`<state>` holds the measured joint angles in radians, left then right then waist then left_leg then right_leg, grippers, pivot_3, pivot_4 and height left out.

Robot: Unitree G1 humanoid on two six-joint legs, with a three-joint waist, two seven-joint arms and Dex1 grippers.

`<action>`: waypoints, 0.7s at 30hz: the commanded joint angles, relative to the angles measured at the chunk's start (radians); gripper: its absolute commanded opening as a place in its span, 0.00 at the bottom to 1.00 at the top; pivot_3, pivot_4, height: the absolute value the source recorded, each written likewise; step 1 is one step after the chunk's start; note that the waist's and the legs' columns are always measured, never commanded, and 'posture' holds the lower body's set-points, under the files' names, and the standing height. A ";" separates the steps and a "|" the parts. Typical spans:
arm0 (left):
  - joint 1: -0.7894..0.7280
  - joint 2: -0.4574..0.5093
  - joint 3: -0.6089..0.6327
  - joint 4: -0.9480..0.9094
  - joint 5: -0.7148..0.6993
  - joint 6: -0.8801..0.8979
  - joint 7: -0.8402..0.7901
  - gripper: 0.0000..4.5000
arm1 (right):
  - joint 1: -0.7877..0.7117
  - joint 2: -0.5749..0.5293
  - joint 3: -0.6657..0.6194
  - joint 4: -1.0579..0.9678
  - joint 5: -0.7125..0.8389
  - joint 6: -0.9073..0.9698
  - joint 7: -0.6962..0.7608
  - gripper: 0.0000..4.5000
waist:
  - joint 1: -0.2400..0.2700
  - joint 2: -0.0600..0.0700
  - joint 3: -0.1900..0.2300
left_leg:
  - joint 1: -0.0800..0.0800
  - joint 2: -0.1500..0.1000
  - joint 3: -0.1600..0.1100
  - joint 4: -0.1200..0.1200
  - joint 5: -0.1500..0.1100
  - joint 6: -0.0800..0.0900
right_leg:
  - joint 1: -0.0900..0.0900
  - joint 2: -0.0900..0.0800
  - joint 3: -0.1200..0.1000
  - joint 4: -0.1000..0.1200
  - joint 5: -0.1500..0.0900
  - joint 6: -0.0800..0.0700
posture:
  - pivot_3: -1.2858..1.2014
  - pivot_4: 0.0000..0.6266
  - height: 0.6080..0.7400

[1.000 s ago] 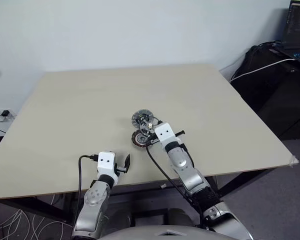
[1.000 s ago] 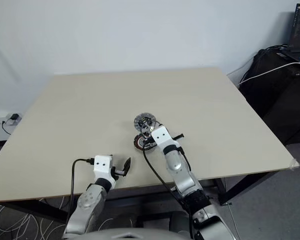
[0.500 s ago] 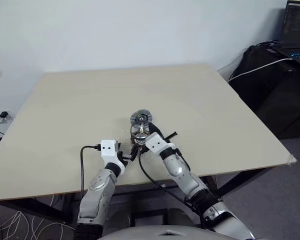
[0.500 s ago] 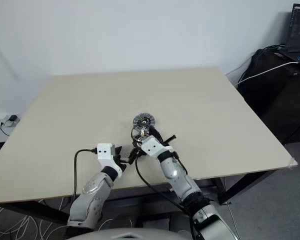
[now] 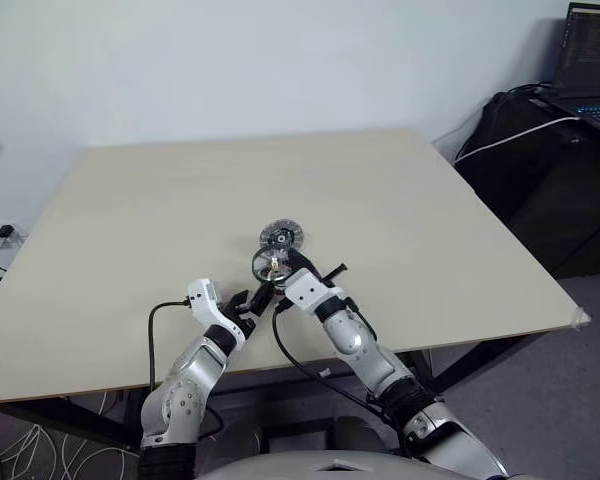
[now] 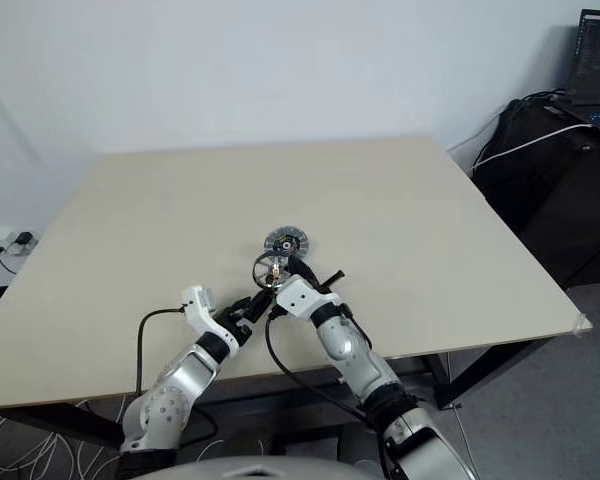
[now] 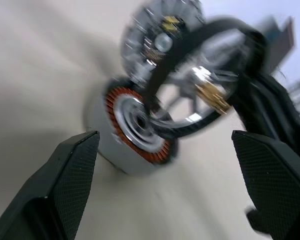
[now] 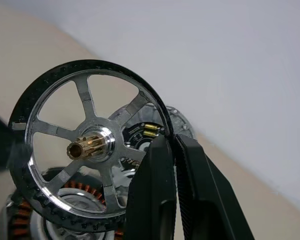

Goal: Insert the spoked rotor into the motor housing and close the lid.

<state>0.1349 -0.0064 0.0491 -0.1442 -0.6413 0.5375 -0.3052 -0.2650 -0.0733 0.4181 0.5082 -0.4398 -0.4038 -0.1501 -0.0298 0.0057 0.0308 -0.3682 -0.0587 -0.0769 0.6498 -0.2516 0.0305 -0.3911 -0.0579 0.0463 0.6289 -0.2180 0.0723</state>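
Note:
My right gripper is shut on the dark rim of the spoked rotor, holding the silver wheel upright with its brass hub showing, well above the table. Under and behind the rotor sits the motor housing with its ring of copper coils. The lid lies open beyond it, joined to the housing. My left gripper is open, close to the near left side of the housing, with its fingers spread wide around nothing.
The near table edge runs just behind both wrists. A dark bag with a white cable and a laptop stand off the table at the far right. Cables lie on the floor at the left.
My left gripper came in from the near table edge towards the housing and rolled over. My right gripper shifted left with the rotor, which now stands upright over the housing.

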 commanded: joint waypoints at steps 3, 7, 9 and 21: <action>-0.024 0.046 0.032 -0.007 -0.048 0.042 -0.057 1.00 | 0.010 0.012 -0.013 -0.068 0.074 -0.029 0.093 0.01 | -0.002 0.000 0.000 | 0.001 0.000 0.000 0.000 0.000 0.000 | 0.000 0.000 0.000 0.000 -0.002 0.003 | 0.52 0.00 1.00; -0.034 0.086 0.040 0.015 -0.037 0.038 -0.084 1.00 | 0.028 0.004 -0.013 -0.094 0.125 -0.044 0.173 0.01 | -0.003 0.000 0.000 | 0.001 0.000 0.000 0.000 0.000 0.000 | 0.001 0.000 0.000 0.000 -0.002 0.003 | 0.52 0.00 1.00; -0.036 0.103 0.037 0.020 -0.035 0.041 -0.099 1.00 | 0.035 0.004 -0.019 -0.105 0.145 -0.039 0.200 0.01 | -0.003 0.000 0.000 | 0.001 0.000 0.000 0.000 0.000 0.000 | 0.000 0.000 0.001 0.000 -0.002 0.003 | 0.52 0.00 1.00; -0.027 0.151 0.017 0.018 -0.032 0.072 -0.157 1.00 | 0.057 -0.002 -0.029 -0.151 0.240 0.002 0.358 0.01 | -0.002 0.000 0.000 | 0.001 0.000 0.000 0.000 0.000 0.000 | 0.000 0.000 0.000 0.000 -0.002 0.003 | 0.52 0.00 1.00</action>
<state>0.1189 0.1330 0.0681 -0.1127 -0.6745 0.6064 -0.4424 -0.2017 -0.0784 0.4057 0.4078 -0.2239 -0.4018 0.1898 -0.0316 0.0057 0.0308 -0.3670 -0.0584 -0.0771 0.6493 -0.2517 0.0302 -0.3907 -0.0582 0.0468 0.6292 -0.2198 0.0751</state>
